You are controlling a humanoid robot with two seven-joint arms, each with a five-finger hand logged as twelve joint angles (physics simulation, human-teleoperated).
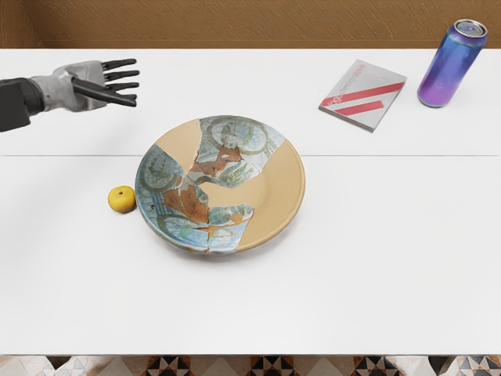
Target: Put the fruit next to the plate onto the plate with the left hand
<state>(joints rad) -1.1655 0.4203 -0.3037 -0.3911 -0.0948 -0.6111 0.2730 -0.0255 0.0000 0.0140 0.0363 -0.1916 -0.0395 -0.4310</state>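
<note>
White table (376, 266) holding plate (221, 184); fruit (121, 199) sitting just left of it, touching rim. Left hand (98, 84) hovering far-left, fingers spread, gripping nothing. Whole task remaining.

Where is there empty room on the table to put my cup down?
The biggest bare patch of table is the front strip below the plate, plus the right side below the book and can. There is room too between the left hand and the orange. It is crowded where the orange sits close beside the plate.
</note>
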